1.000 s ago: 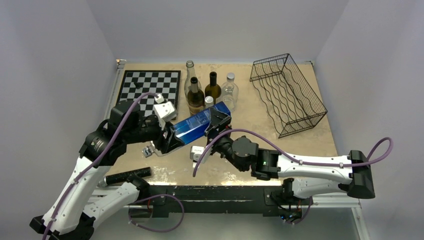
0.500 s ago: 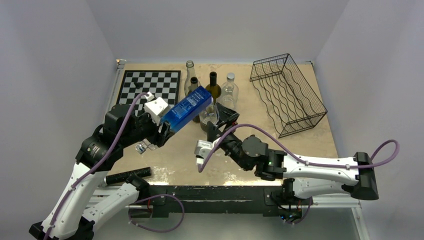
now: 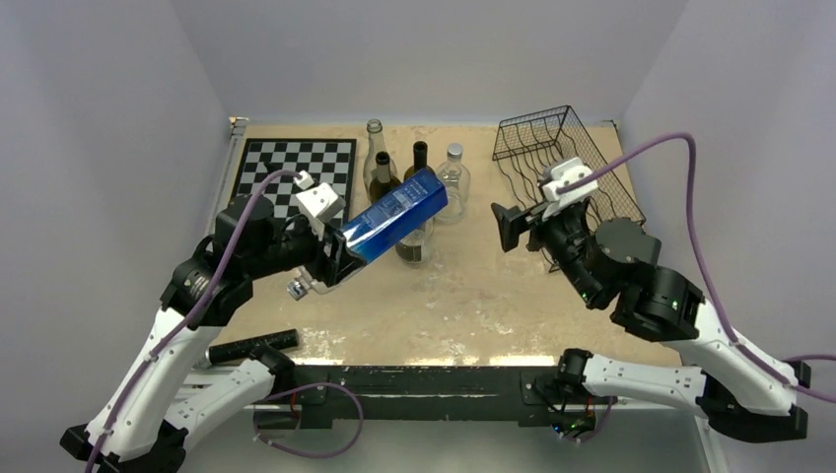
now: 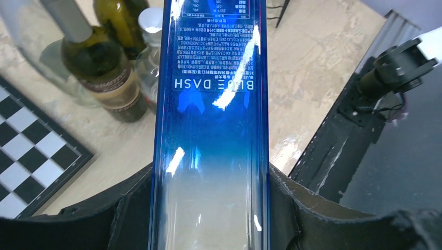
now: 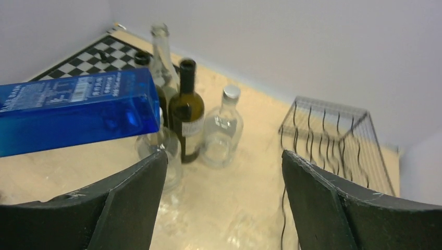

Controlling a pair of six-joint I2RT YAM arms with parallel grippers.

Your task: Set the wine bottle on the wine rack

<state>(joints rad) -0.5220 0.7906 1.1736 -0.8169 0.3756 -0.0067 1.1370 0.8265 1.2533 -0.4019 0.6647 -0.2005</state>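
My left gripper (image 3: 333,262) is shut on the pale neck end of a square-sided blue bottle (image 3: 396,219) labelled BLUE DASH. It holds the bottle in the air, tilted, with the far end over the standing bottles. In the left wrist view the blue bottle (image 4: 211,104) fills the gap between the jaws of that gripper (image 4: 211,208). The black wire wine rack (image 3: 537,138) stands at the back right. My right gripper (image 3: 518,225) is open and empty, raised just left of the rack, which also shows in the right wrist view (image 5: 333,135) beside the gripper (image 5: 224,154).
Standing bottles cluster at the back middle: a tall clear one (image 3: 374,143), two dark ones (image 3: 420,169), a clear one with a silver cap (image 3: 452,172) and a clear one (image 3: 414,243) under the blue bottle. A chessboard (image 3: 296,168) lies back left. A black cylinder (image 3: 251,345) lies at the near edge.
My right arm has swung from the table's middle up and to the right, beside the rack, its gripper empty. My left gripper still holds the blue bottle raised and tilted toward the back.
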